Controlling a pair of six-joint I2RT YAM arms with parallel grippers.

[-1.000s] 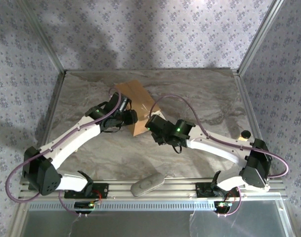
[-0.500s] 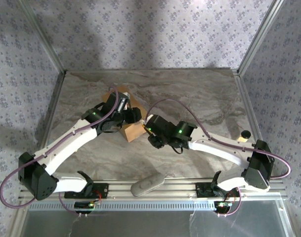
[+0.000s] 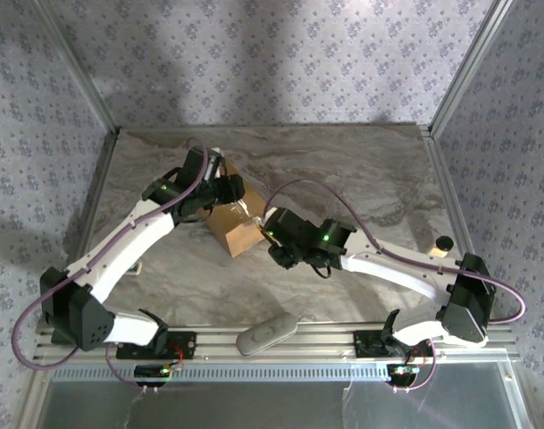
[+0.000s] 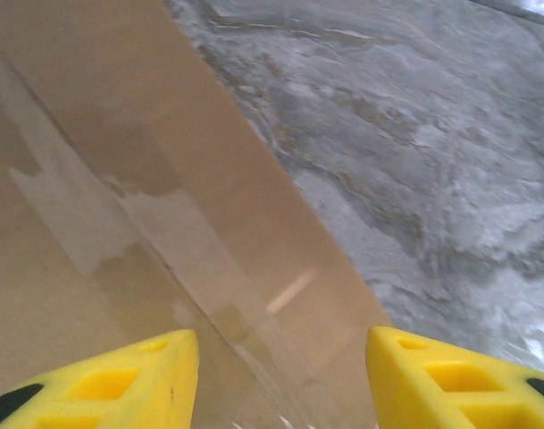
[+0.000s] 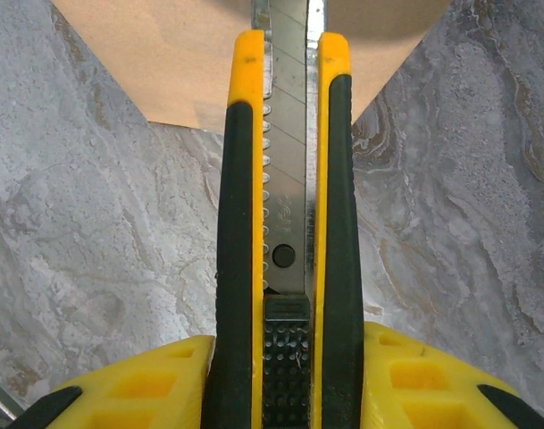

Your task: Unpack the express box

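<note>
The express box (image 3: 236,225) is a brown cardboard carton standing tilted on the marble table, left of the middle. Its taped brown face (image 4: 146,197) runs between the yellow fingers (image 4: 129,380) of my left gripper (image 4: 280,362). That left gripper (image 3: 220,191) sits on the box's far upper side and is part open. My right gripper (image 5: 285,366) is shut on a yellow and black utility knife (image 5: 285,206) with its blade out. The blade points at a corner of the box (image 5: 254,54). From above, the right gripper (image 3: 273,239) sits just right of the box.
A grey oblong object (image 3: 265,333) lies on the front rail between the arm bases. A small black knob (image 3: 444,242) stands near the table's right edge. Patterned walls and metal frame posts close in the back and sides of the marble table (image 3: 370,179).
The left arm swung up and toward the back, and the box turned with it, its wide flat face no longer showing. The right gripper with the knife shifted slightly left.
</note>
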